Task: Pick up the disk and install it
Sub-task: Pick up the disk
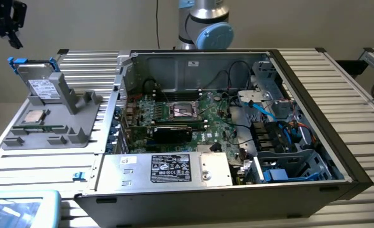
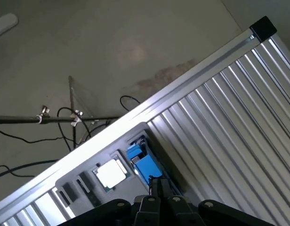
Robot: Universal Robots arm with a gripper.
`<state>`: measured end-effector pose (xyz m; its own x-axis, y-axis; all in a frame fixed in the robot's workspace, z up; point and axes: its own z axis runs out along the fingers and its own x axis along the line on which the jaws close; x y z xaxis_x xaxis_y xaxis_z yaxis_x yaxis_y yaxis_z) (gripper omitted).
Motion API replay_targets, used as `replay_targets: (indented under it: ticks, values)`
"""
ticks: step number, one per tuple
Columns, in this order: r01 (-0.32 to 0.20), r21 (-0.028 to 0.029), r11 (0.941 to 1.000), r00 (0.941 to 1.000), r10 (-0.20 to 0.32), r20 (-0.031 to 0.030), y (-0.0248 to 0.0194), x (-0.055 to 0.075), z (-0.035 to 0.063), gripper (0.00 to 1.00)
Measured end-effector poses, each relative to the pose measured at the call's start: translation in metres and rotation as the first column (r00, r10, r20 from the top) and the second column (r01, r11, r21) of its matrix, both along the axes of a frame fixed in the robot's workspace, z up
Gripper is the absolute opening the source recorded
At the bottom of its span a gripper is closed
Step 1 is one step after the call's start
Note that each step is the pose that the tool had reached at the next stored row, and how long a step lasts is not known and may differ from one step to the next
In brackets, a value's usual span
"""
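Got the gripper (image 1: pixel 12 42) high at far left, fingers pinched shut on nothing, above the disk (image 1: pixel 40 78) propped in its holder (image 1: pixel 79 102), presumably for an easy grab.

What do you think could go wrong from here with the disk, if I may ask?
1. The gripper hangs shut, apart from the disk; lowered that way, it may strike the disk's top edge instead of straddling it.
2. The disk stands upright in the grey holder; a knock could tip it toward the CPU chip beside it.
3. Blue cables in the open computer case might snag it.
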<state>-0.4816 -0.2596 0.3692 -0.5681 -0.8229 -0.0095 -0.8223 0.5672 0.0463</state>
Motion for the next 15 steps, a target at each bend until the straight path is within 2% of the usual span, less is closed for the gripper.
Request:
replay_targets:
  ticks: [4, 8, 12, 15]
  values:
    - [-0.073, 0.0, 0.9973, 0.9973, 0.073, 0.0, 0.0, 0.0, -0.0001, 0.11]
    - [-0.145, 0.0, 0.9894, 0.9894, 0.145, 0.0, 0.0, 0.0, -0.0003, 0.11]
    - [-0.217, 0.0, 0.9762, 0.9762, 0.217, -0.0001, 0.0, 0.0, -0.0004, 0.11]
    - [-0.27, 0.0, 0.9628, 0.9628, 0.27, 0.0, 0.0, 0.0, -0.0005, 0.11]
